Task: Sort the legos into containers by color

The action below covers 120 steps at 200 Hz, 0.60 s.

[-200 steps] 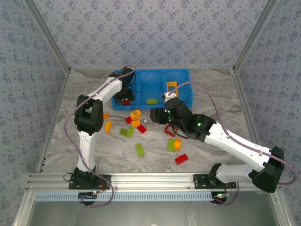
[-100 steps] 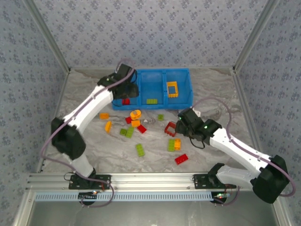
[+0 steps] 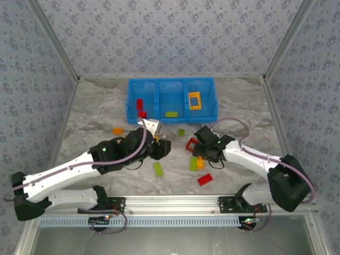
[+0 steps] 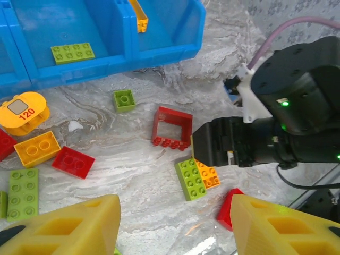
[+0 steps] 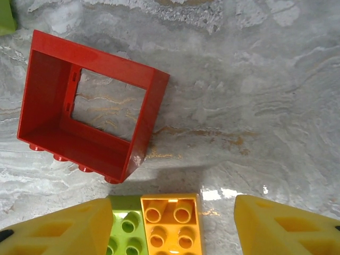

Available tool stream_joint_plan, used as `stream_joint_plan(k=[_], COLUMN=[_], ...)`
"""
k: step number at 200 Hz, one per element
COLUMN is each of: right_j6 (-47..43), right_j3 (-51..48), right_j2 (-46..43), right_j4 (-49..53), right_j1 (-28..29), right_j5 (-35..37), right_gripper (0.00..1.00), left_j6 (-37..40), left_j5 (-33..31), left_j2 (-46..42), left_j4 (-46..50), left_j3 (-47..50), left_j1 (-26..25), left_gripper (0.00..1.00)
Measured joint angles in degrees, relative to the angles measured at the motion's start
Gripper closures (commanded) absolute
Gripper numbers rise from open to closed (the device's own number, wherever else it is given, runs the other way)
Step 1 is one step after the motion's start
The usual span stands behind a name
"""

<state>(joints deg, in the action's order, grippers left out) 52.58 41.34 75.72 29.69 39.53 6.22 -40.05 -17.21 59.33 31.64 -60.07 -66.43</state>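
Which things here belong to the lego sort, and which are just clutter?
Job: blue tray, red frame, lime brick, orange brick, red brick.
Not job: round orange piece marked 120 (possibly a lego), purple cable, aluminium rail.

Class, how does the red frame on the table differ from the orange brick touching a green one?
The red frame is hollow and larger; the orange brick is solid, studs up. The frame lies alone; the brick touches a green brick. Both lie on the table.
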Motion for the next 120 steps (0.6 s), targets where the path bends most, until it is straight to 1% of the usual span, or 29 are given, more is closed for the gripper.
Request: stream_joint_plan(k=[14,66,120], right_j6=[0.3,2.1,2.5], right_j3=[-0.3,-3.0,-4.0], right_j2=[0.2,-0.7,-0.4], right_j4=[-0.7,-1.7,-3.4], right_j1=[0.7,3.4,1.8], right_j5=[-0.1,0.2,0.2], right_gripper=[0.38,0.4,0.37], left_j6=[-1.2,-2.1,-2.1], left_j5=[-1.6,-4.7,-4.9], left_j2=[-1.1,-0.9,0.5], left_j4=[0.1,0.3,0.3], left_j3=[0.5,0.7,0.6], left_j1=[-0.9,-0.9,-0.9], left_gripper=[0.44,0.44,0.44])
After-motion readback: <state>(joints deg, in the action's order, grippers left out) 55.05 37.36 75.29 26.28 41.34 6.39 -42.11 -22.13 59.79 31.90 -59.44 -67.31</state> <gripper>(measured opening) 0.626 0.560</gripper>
